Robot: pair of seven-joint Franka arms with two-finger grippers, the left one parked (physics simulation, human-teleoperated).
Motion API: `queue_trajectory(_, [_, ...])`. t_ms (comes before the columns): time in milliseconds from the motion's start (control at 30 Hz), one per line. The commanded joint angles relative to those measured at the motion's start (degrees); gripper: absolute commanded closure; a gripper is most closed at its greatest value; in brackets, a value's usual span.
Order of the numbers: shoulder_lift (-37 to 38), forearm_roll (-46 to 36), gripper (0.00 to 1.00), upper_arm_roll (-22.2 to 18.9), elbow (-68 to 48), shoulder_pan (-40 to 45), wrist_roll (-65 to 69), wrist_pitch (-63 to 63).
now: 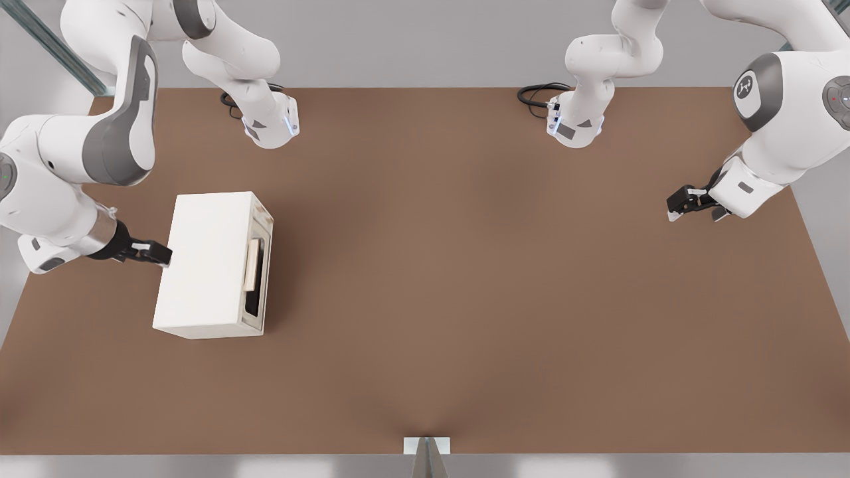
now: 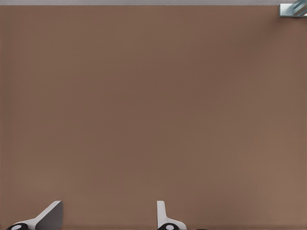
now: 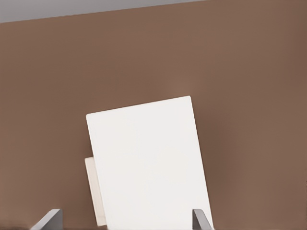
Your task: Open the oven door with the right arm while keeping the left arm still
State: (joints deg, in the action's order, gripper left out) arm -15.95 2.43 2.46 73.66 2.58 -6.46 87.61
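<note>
The oven (image 1: 202, 265) is a plain cream-white box standing on the brown tabletop (image 1: 498, 299), well toward the edge on the front view's left and about midway between the far and near edges. Its top is a smooth, unmarked rectangle. The oven door (image 1: 260, 265) is the narrow face turned toward the middle of the tabletop, on the front view's right; it shows a cream frame around a dark window with rounded corners, and a tan bar handle (image 1: 252, 265) running along the door's length. The door appears closed or nearly so, lying against the box. The oven's long axis runs roughly from the far edge toward the near edge, tilted slightly, so the near end sits a little closer to the left edge. What is inside cannot be made out through the dark window. The right arm (image 1: 73, 166) reaches in from the left edge, and its black gripper (image 1: 158, 254) is up in the air above the oven, overlapping the back edge only in the front view. In the right wrist view the fingers (image 3: 48, 219) stand spread wide apart, the oven's top (image 3: 148, 163) showing between them, pinching nothing.
</note>
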Motion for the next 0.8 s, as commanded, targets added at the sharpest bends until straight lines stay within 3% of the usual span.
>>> queue_trajectory(0, [0.0, 0.0, 0.00, 0.0, 0.0, 0.1, 12.3, -1.6])
queue_trajectory(33, [0.0, 3.4, 0.00, 0.8, 0.8, -0.6, 12.0, -1.8])
queue_trajectory(133, [0.0, 20.1, 0.00, 11.0, 9.2, -3.2, 6.0, -3.2])
queue_trajectory(200, [0.0, 26.9, 0.00, 18.8, 17.1, -4.0, -14.4, -0.8])
queue_trajectory(233, [-0.2, 30.0, 0.33, 21.6, 20.4, -4.1, -21.4, 0.5])
queue_trajectory(267, [-2.0, 30.3, 0.58, 21.7, 20.3, -6.5, -25.5, 0.0])
queue_trajectory(300, [-4.3, 32.4, 0.73, 21.7, 20.2, -9.2, -33.7, -1.8])
queue_trajectory(400, [-8.9, 36.8, 1.00, 21.7, 20.0, -10.2, -41.8, -1.7])
queue_trajectory(567, [-11.4, 43.6, 1.00, 21.4, 20.2, -8.6, -42.9, -1.0])
queue_trajectory(767, [-13.1, 45.6, 1.00, 21.4, 20.1, -7.9, -44.9, -0.6])
